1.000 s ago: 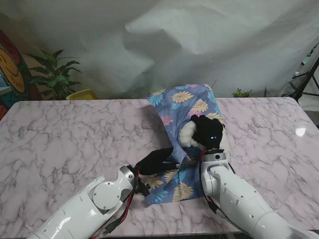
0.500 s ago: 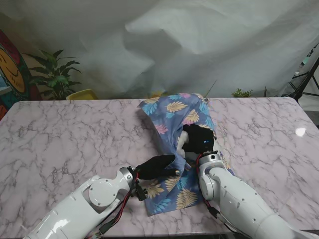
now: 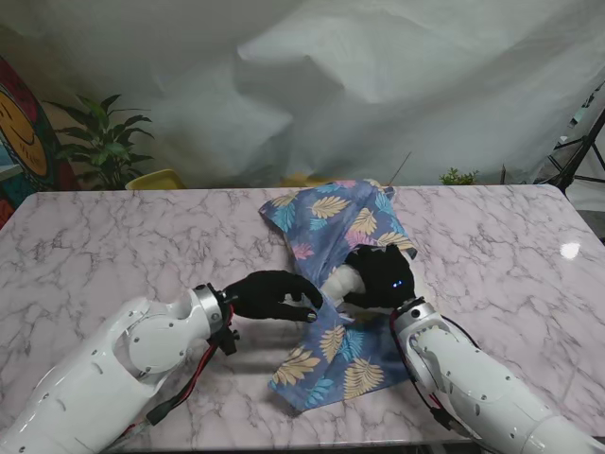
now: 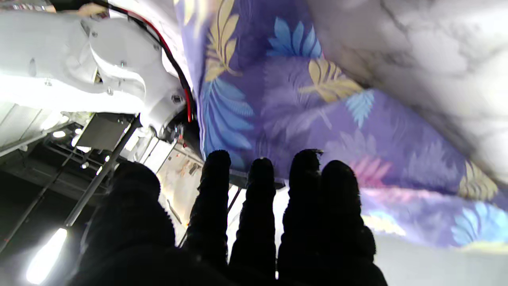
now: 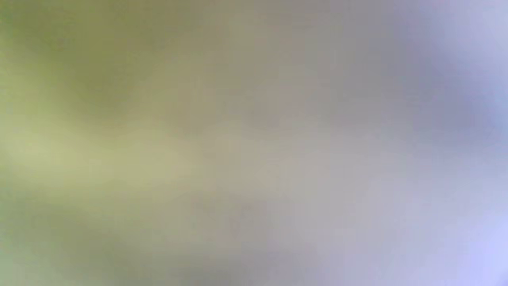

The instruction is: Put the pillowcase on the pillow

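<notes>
- Marble-patterned table (image 3: 113,236) carried the whole scene, with a draped white sheet (image 3: 378,85) hung behind its far edge.
- At that far edge, left of the pillowcase, stood a potted plant (image 3: 102,142) and a yellow container (image 3: 156,179).
- The blue pillowcase (image 3: 336,222) with its leaf print lay crumpled near the table's middle, running from the far edge toward me and ending in a flat tail (image 3: 331,374) close to the near edge.
- White pillow (image 3: 342,281) stuffing showed at the pillowcase's opening, between the two black-gloved hands.
- The left hand (image 3: 272,294) sat at the pillowcase's left edge, fingers curled onto the fabric; the stand view did not settle whether they pinched it.
- In the left wrist view the fingers (image 4: 258,206) were extended side by side, tips against the printed cloth (image 4: 301,103).
- The right hand (image 3: 380,277) was closed around the pillow at the pillowcase's mouth.
- The right wrist view was only a blur of green-grey and lilac.
</notes>
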`<state>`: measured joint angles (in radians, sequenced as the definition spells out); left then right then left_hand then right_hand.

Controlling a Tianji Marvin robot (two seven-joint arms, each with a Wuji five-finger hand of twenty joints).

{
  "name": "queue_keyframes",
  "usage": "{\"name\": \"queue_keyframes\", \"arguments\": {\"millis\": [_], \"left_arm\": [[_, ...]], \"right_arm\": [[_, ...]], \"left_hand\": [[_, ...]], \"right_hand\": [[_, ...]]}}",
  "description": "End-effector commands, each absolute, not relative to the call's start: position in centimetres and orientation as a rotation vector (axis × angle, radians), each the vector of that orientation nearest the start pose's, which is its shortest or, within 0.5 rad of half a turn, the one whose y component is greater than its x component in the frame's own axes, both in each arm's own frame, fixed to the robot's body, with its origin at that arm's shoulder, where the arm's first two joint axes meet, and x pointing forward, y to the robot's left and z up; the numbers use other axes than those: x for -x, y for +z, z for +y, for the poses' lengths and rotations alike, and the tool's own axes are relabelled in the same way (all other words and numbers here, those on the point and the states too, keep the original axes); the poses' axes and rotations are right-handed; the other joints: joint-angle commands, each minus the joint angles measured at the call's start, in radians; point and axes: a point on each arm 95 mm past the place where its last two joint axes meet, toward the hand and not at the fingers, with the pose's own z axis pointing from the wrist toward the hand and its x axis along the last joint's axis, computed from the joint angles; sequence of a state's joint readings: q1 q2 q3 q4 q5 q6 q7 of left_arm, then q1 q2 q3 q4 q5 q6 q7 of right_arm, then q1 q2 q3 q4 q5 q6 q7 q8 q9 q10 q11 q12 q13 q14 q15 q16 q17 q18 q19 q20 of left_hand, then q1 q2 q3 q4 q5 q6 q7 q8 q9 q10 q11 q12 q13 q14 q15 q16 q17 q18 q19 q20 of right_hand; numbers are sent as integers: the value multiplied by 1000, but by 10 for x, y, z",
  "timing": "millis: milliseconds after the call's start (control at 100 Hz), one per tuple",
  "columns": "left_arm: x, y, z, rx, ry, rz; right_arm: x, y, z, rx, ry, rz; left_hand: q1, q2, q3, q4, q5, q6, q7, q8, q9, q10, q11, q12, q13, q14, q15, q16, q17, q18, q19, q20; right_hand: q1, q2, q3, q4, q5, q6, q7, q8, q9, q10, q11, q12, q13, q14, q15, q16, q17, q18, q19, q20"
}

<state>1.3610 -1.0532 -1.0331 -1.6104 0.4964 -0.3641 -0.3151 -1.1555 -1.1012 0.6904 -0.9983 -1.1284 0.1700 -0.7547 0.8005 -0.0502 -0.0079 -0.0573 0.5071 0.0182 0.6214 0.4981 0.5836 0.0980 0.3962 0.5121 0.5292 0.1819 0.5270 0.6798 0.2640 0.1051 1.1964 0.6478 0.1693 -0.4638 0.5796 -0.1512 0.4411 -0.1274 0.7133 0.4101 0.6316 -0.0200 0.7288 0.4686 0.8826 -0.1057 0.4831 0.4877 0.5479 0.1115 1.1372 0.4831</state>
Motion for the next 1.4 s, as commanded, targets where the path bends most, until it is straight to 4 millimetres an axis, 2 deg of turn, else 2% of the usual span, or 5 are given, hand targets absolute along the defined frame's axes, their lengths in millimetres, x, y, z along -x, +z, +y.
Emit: {"name": "queue_keyframes", "arguments": {"millis": [0, 580, 790, 1160, 1390], "left_arm": [[-408, -275, -76, 1259, -2076, 1893], [-493, -281, -114, 1016, -2025, 1628], [-521, -295, -128, 1017, -1938, 1699], [-526, -327, -143, 1041, -1931, 1840], [-495, -344, -133, 1128, -2023, 1918]], "right_arm": [[-448, -380, 8, -539, 1411, 1372], [-391, -338, -2, -420, 1427, 1513], [-354, -330, -18, -528, 1288, 1404], [-360, -351, -35, -801, 1009, 1500], [-395, -364, -42, -843, 1062, 1437]], "left_hand": [[-23, 36, -21, 23, 45, -46, -6, -3, -7, -5, -5, -5, 4, -18, -21, -6, -6, -50, -9, 58], [214, 75, -15, 10, -96, -12, -73, -82, -202, -114, -54, -116, -251, -96, -237, -235, -244, -85, -512, -187], [248, 100, -20, 8, -141, 7, -114, -111, -270, -136, -64, -175, -329, -133, -248, -328, -292, -145, -584, -306], [286, 99, -20, 3, -143, 9, -96, -101, -272, -136, -67, -218, -318, -120, -227, -370, -284, -149, -608, -338], [347, 63, -20, 1, -85, 35, -24, -105, -126, -53, -41, -212, -19, -54, -165, -333, -158, -7, -503, -297]], "right_hand": [[-60, 7, 38, 15, -33, 3, -5, -25, -42, 2, -23, -16, -29, 34, -27, -13, -36, 29, -11, 9], [-121, 43, 74, 18, -201, 98, -196, -137, -338, 73, -117, -124, -411, 149, -206, -186, -375, 101, -211, -136], [106, 88, -62, 39, 176, -47, 90, 92, 169, -30, -7, -15, 30, 69, -34, -86, -99, 57, -15, -102], [259, 82, -143, 55, 133, -81, 321, 236, 192, -34, 156, 158, 253, 32, 63, 79, 122, 27, 69, 2], [322, 105, -176, 59, 126, -72, 308, 216, 183, -30, 135, 139, 254, 31, 34, 72, 118, 31, 51, -8]]}}
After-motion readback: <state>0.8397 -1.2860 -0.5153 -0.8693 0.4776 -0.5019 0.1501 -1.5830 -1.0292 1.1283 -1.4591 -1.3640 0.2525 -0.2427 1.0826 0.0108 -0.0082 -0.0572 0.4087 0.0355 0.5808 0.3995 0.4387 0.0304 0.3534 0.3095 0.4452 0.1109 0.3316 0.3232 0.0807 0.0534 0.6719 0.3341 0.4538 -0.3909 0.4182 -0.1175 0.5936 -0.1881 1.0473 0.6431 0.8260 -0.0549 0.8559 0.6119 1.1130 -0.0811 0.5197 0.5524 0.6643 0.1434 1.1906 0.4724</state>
